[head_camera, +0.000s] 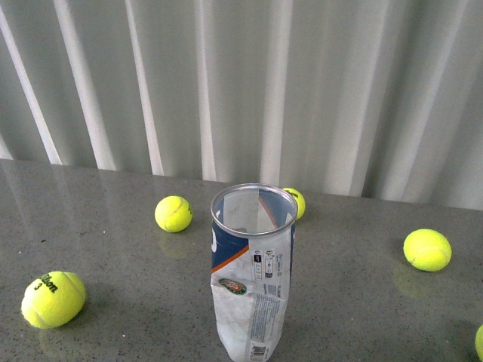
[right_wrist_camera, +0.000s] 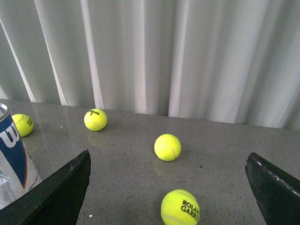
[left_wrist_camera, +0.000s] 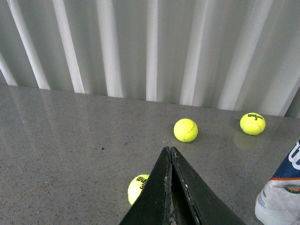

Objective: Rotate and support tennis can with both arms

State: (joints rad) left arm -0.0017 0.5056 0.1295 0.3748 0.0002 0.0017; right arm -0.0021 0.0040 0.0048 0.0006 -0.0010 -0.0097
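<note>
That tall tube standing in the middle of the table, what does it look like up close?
The tennis can is a clear plastic tube with a silver metal rim, open at the top and apparently empty. Its wrinkled white label carries a blue panel, an orange stripe, a round emblem and small print. It stands upright on the grey speckled table, among loose yellow-green tennis balls. Neither hand touches it.

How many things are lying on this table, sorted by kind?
Yellow-green tennis balls: 5 (one half hidden behind the can, one cut off at the picture's edge)
Tennis can: 1
Total: 6
</note>
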